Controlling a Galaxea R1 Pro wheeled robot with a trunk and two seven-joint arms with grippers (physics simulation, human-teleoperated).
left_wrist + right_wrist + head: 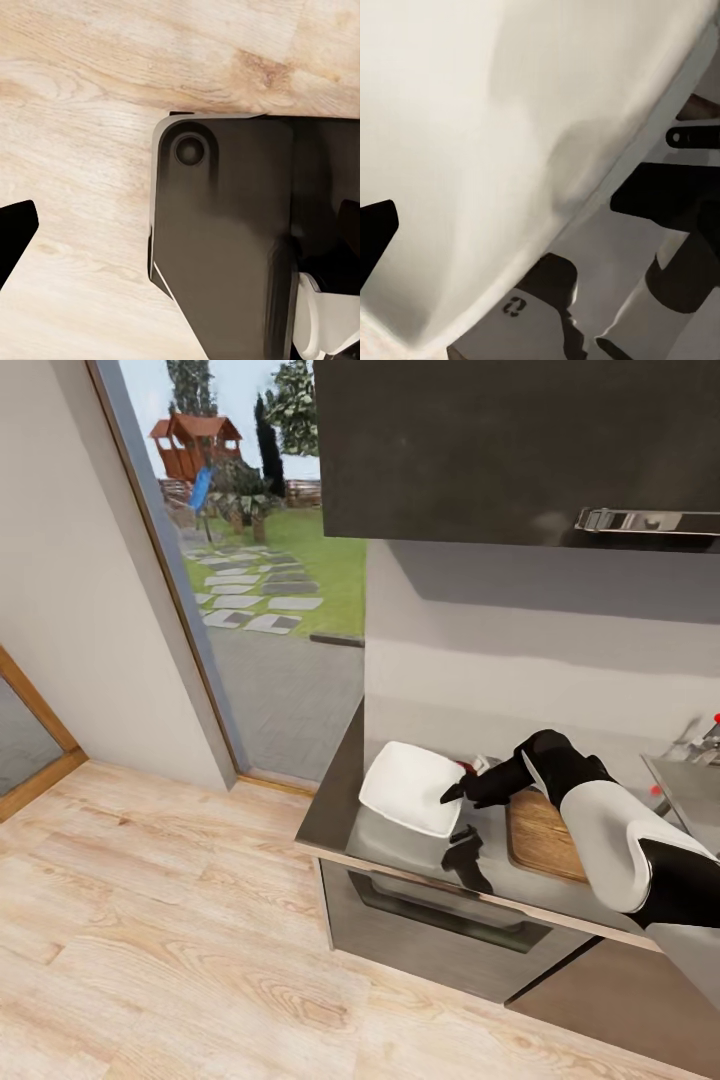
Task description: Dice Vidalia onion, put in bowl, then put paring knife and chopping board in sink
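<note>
The white bowl (408,788) sits at the left end of the grey countertop (400,840). My right gripper (458,792) hovers over the bowl's right edge, fingers pointing left. In the right wrist view the bowl (472,150) lies close beneath the open right gripper (540,225), with nothing between its fingers. The tan-brown chopping board (540,835) lies just right of the bowl, partly under my right forearm. A small red bit (462,765) behind the gripper may be the paring knife's handle. The sink (690,785) shows at the far right edge. The onion is hidden. My left gripper (180,232) hangs open over the floor.
A dark wall cabinet (500,450) hangs above the counter. A chrome faucet with a red knob (705,735) stands behind the sink. Left of the counter's end, a glass door (260,560) looks onto a garden. Light wood floor (150,920) spreads in front, and my own base (225,225) is below.
</note>
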